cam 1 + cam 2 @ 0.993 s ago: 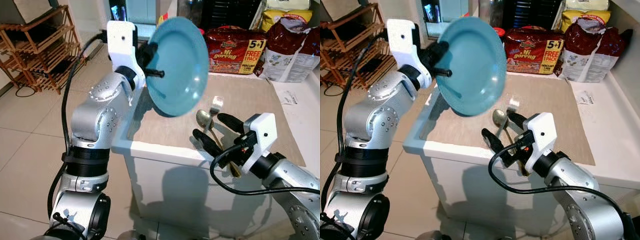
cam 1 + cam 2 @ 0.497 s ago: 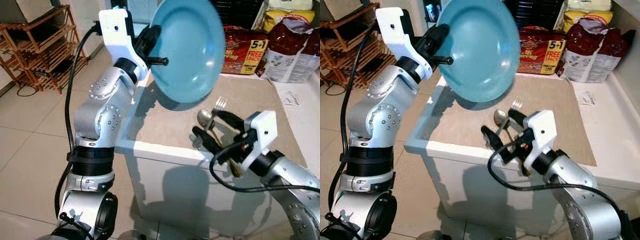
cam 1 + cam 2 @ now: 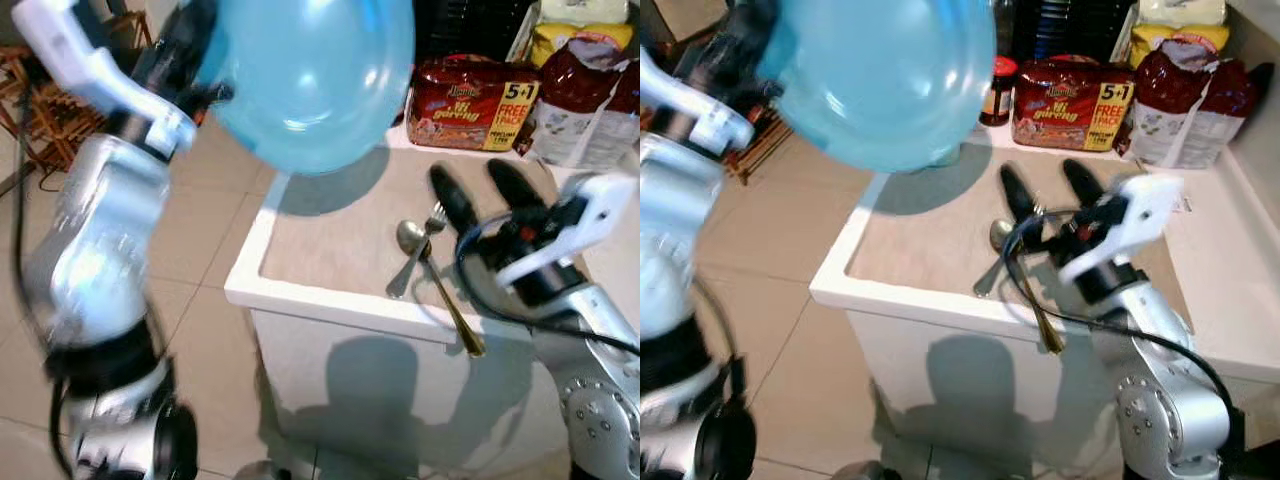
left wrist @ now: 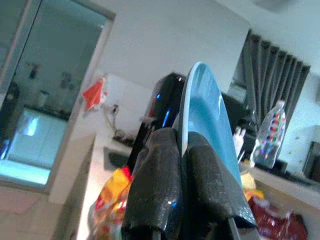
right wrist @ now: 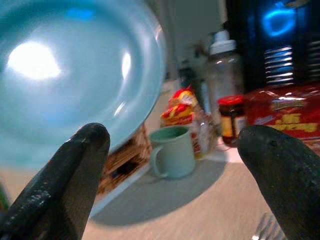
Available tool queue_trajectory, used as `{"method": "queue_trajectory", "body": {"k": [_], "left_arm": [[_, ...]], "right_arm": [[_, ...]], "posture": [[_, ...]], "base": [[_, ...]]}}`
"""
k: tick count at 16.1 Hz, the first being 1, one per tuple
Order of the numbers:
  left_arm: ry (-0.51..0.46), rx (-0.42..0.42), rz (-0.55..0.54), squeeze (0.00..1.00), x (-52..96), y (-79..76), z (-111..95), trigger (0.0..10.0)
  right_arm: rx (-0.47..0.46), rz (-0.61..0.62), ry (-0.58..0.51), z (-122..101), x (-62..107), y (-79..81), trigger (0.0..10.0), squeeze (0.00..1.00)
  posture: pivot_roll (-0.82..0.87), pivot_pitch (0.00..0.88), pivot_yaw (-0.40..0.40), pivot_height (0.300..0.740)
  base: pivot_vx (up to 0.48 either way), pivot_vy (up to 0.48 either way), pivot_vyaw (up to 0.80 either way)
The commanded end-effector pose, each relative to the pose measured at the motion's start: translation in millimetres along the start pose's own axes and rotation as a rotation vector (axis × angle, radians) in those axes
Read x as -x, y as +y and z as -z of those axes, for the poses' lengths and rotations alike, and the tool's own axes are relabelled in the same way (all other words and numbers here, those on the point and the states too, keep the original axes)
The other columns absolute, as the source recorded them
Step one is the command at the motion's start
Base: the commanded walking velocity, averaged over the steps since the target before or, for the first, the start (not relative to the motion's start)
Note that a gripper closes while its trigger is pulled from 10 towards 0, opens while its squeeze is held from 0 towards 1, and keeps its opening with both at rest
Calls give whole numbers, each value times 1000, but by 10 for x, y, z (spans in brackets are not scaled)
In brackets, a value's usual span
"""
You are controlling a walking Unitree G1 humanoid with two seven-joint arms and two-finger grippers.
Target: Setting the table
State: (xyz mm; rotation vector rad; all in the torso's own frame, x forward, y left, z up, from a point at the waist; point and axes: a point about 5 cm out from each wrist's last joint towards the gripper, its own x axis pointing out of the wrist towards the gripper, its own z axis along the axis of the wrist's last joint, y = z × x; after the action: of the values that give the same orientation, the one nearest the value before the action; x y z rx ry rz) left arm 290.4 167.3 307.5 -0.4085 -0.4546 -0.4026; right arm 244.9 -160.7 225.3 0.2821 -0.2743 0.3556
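A red noodle pack (image 3: 472,101) and snack bags (image 3: 585,95) line the counter's back; a jar (image 3: 997,90) stands nearby.

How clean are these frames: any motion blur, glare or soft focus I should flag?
Left eye view: left arm and blue plate smeared by motion, window glare on the plate; spoon and fork on the table stay sharp. Right wrist view: bright glare on the plate, near black fingers soft. Left wrist view: background hazy.
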Motion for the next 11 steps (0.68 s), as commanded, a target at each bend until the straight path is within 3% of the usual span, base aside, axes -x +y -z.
{"method": "queue_trajectory", "body": {"k": [1,2,3,8,11], "left_arm": [[9,-16,7,0,50,-48,-14,4980],[48,-44,6,0,116,-55,72,9059],[67,-58,6,0,136,-60,115,10000],[110,-87,7,0,157,-99,245,10000],[133,-173,-40,0,195,-64,327,10000]], "right_arm": [[-8,19,-39,-98,0,31,10000,0],[-30,24,-36,-81,-14,65,10000,0],[-37,22,-29,-64,-20,85,10000,0],[-55,27,-31,-72,-47,166,10000,0],[-46,71,-31,-43,-24,126,10000,0]], "posture": [[59,27,-2,740],[61,20,-8,740],[61,22,-10,740],[51,12,2,740],[57,3,7,740]], "base": [[0,0,0],[0,0,0],[0,0,0],[-394,0,0],[0,0,0]]}}
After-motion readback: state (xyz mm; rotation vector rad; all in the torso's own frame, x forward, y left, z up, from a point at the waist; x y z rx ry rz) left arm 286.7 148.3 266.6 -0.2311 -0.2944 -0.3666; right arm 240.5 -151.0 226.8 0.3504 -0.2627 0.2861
